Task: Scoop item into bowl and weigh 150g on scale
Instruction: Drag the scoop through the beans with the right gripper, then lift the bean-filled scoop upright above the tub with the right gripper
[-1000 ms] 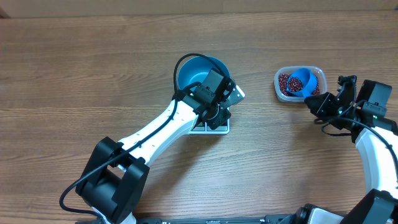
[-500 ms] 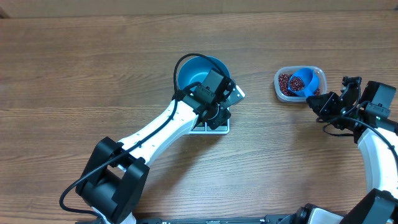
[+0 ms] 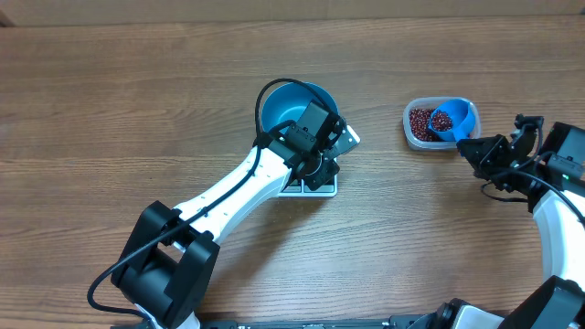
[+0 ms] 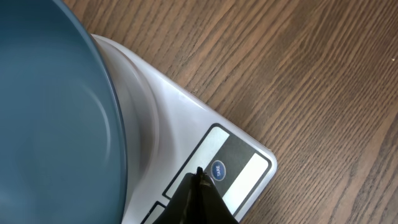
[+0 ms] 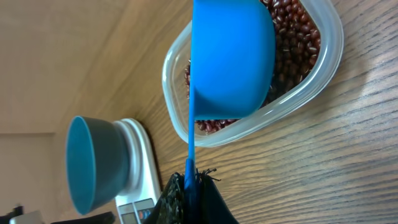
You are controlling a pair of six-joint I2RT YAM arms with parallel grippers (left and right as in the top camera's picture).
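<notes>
The right gripper (image 3: 470,147) has drawn back toward 3 o'clock since a second ago, taking the scoop (image 3: 452,119) with it. The scoop's cup now sits over the 3 o'clock end of the clear tub (image 3: 410,117) instead of its middle. The left arm has not shifted.

The right jaws are clamped on the scoop's thin handle. Its long axis runs from the gripper up toward 11 o'clock, and the cup faces upward with beans (image 3: 421,122) in it. More beans lie loose in the tub beneath and to its 9 o'clock side.

The blue bowl (image 3: 281,102) stands on the white scale (image 3: 317,186) at the middle of the wooden table (image 3: 137,110), well apart from the tub. The scale shows from under the bowl's 5 o'clock side.

The left gripper (image 4: 199,179) is closed and empty, its tips above the scale's panel just beside the round blue button (image 4: 217,169).
</notes>
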